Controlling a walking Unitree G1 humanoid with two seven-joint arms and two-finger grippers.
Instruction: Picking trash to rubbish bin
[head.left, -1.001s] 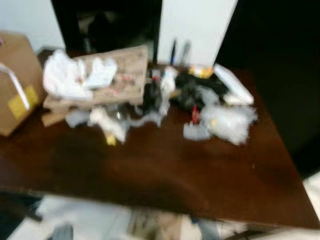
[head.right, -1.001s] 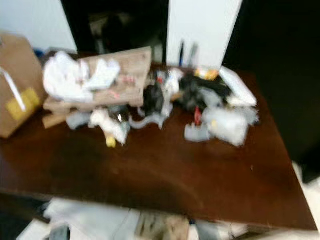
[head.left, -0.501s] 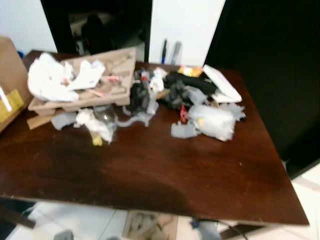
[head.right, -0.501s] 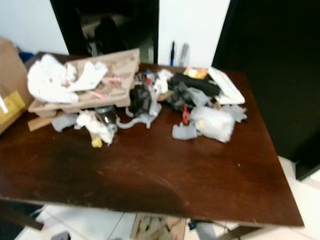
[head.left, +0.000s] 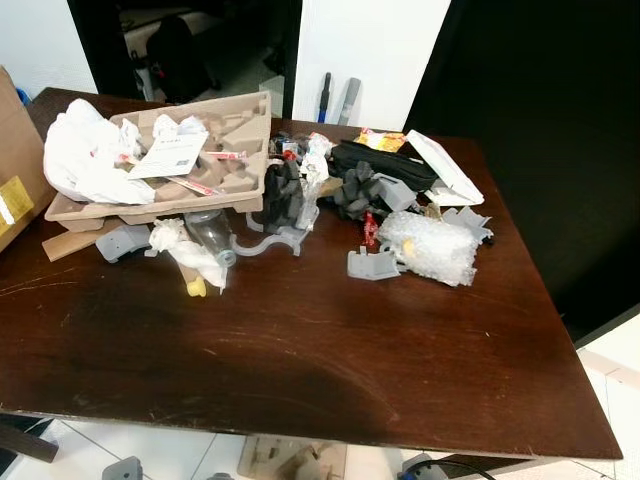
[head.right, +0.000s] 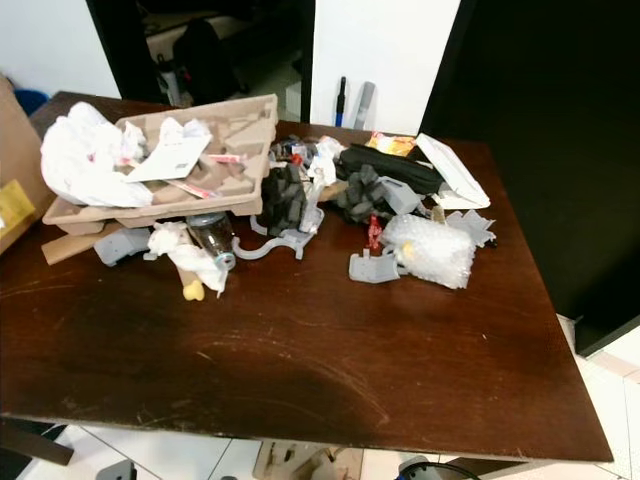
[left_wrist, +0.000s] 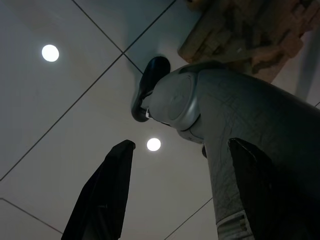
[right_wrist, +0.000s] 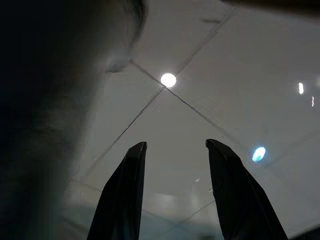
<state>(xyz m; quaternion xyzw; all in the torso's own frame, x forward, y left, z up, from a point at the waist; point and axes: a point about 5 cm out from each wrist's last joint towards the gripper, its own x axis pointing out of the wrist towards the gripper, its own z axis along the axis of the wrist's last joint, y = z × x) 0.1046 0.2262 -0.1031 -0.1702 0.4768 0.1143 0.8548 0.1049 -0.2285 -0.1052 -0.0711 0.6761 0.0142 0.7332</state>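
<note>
Trash lies heaped along the far half of a dark wooden table. A brown pulp tray holds crumpled white paper and a printed slip. In front of it are a clear plastic bottle and a crumpled tissue. Dark foam chunks, a black pouch and a white envelope sit mid-table. A bubble-wrap bundle and a grey foam piece lie to the right. My left gripper hangs open over the tiled floor beside my own leg. My right gripper also hangs open over the floor.
A cardboard box stands at the table's left edge. Behind the table are a dark doorway and a white wall, with a black panel along the right. White tiled floor and a pulp scrap show beyond the table's near edge.
The head camera has shifted and steadied, so the blurred picture is now sharp. The trash lies where it was on the table.
</note>
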